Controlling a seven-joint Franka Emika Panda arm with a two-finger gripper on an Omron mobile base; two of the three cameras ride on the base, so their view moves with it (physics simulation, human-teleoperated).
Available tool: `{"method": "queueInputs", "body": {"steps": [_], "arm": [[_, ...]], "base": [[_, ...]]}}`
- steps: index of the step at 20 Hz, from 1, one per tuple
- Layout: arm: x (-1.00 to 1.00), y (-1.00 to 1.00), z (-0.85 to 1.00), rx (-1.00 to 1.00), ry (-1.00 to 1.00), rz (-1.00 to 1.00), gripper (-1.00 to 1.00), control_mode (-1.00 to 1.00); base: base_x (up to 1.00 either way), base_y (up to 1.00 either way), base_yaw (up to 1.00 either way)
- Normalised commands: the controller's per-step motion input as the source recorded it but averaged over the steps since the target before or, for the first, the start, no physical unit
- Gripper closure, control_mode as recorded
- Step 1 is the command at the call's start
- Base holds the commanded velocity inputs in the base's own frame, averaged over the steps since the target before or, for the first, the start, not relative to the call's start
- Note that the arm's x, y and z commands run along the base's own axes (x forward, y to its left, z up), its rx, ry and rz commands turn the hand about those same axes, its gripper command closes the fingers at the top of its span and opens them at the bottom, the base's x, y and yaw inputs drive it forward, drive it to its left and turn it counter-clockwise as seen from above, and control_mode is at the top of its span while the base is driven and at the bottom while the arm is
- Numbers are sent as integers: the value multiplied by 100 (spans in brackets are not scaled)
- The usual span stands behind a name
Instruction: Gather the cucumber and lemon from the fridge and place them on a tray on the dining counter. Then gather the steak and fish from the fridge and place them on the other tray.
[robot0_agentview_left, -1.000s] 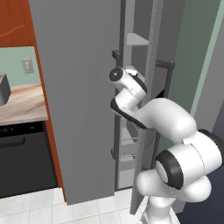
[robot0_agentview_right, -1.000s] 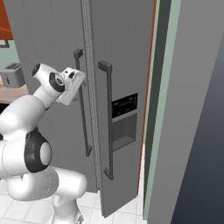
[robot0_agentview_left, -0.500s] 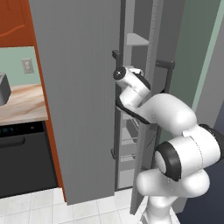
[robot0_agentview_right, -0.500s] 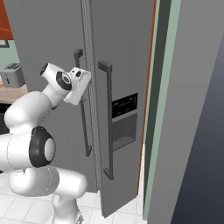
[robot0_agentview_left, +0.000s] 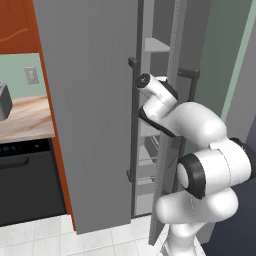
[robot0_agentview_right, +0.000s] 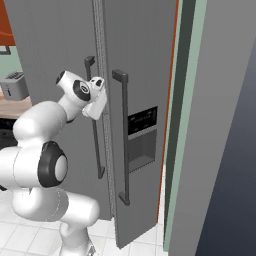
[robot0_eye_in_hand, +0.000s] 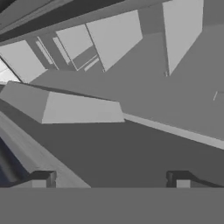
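The grey two-door fridge (robot0_agentview_left: 95, 100) stands right in front of me. Its right door (robot0_agentview_right: 140, 60) is ajar, and bare interior shelves (robot0_agentview_left: 154, 46) show through the gap. My gripper (robot0_agentview_right: 102, 94) is at the seam between the doors, beside the left door's handle (robot0_agentview_right: 95, 150). In the hand view my gripper (robot0_eye_in_hand: 109, 180) is open with nothing between its fingertips (robot0_eye_in_hand: 41, 179), facing grey shelves and door bins (robot0_eye_in_hand: 81, 109). The cucumber, lemon, steak, fish and trays are out of view.
The right door carries a long handle (robot0_agentview_right: 121, 140) and a dark water dispenser (robot0_agentview_right: 142, 137). To the left are a wooden counter (robot0_agentview_left: 27, 117) with a toaster (robot0_agentview_right: 14, 84) and a black appliance front (robot0_agentview_left: 25, 180). A grey-green wall (robot0_agentview_right: 220, 130) closes in on the right.
My hand has swung forward toward the seam between the fridge doors. The jaws have stayed open and the doors have not moved.
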Motion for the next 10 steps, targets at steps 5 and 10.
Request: {"method": "queueInputs", "body": {"steps": [5,10], "arm": [[-31,-41,1,-4,0,-1,-100,-100],[-71,-41,12,-4,-4,-5,-100,-100]], "base": [[0,0,0],[0,0,0]]}}
